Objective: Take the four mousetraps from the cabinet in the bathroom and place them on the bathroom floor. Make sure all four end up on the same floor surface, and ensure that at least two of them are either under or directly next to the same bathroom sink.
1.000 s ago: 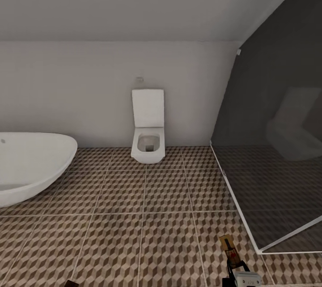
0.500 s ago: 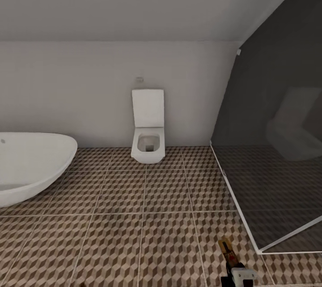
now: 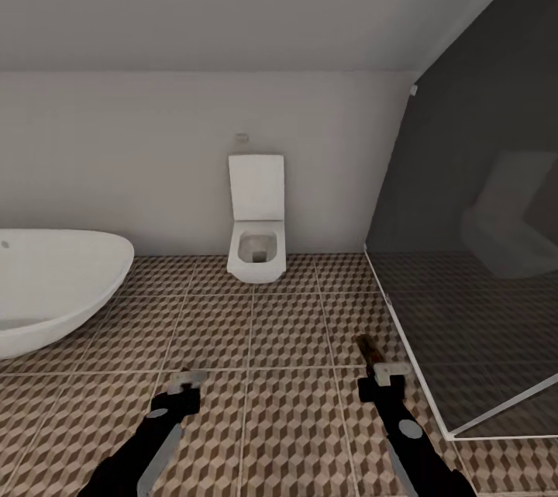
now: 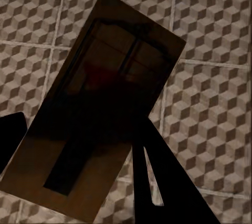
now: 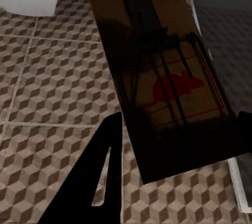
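I've a trap in each hand: the left hand (image 3: pixel 186 379) pinches a trap (image 4: pixel 100 108), the right hand (image 3: pixel 381 370) pinches another trap (image 5: pixel 163 77), both held over the floor (image 3: pixel 287 419). Each board's long axis runs at a slant to its hand. No sink ahead of me, just tub (image 3: pixel 54 288) and toilet (image 3: pixel 256 245)

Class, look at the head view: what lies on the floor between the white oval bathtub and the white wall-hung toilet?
Nothing stands between the white oval bathtub and the white toilet in the head view: just bare cube-patterned floor tiles.
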Robot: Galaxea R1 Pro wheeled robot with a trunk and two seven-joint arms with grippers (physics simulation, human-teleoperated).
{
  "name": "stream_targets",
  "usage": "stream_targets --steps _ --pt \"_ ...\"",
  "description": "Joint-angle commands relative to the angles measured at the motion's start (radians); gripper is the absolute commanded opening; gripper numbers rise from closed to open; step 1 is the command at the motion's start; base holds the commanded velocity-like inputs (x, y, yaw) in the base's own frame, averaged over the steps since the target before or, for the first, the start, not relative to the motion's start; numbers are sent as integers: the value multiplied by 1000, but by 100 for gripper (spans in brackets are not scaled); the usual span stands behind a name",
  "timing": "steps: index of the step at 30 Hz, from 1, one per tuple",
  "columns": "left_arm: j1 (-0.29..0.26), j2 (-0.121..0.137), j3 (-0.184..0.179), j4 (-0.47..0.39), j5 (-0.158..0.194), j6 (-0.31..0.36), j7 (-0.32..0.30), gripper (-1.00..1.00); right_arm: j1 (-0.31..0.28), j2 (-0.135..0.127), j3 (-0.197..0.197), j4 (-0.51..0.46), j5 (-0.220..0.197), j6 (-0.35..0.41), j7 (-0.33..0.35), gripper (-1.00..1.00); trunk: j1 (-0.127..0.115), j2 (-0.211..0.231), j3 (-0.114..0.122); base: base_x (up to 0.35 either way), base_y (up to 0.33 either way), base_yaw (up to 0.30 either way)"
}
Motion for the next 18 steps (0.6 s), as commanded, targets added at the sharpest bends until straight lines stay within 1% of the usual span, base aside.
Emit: stream_targets --steps 1,3,4,5,8,10,14,16,18 --pt "-13 1 -2 -3 9 5 9 -100 -12 8 4 -7 3 24 23 -100 0 -2 -2 0 0 0" --pt "-19 1 -2 10 8 -15 8 -100 -19 22 7 -12 3 38 55 -100 0 -2 -2 0 0 0" --pt "-22 1 -2 56 8 -52 7 -100 -21 32 27 -13 4 42 69 -100 0 -2 -2 0 0 0" --pt "-23 0 -3 82 8 -74 5 -100 -22 35 46 -13 4 40 72 -100 0 -2 -2 0 0 0" --pt "-24 -2 -4 127 7 -122 0 -100 -23 38 121 -14 4 20 74 -100 0 -2 -2 0 0 0" --pt "-24 0 -4 125 6 -136 -3 -100 -23 40 151 -13 3 9 73 -100 0 -2 -2 0 0 0" --pt "-24 11 -5 54 7 -140 -22 -100 -23 40 169 -1 1 4 72 -100 0 -2 -2 0 0 0" --pt "-24 17 -4 37 8 -138 -67 -100 -23 40 170 2 0 1 72 -100 0 -2 -2 0 0 0" --pt "-24 34 -3 31 9 -134 -160 -100 -23 40 171 4 0 -9 72 -100 0 -2 -2 0 0 0"
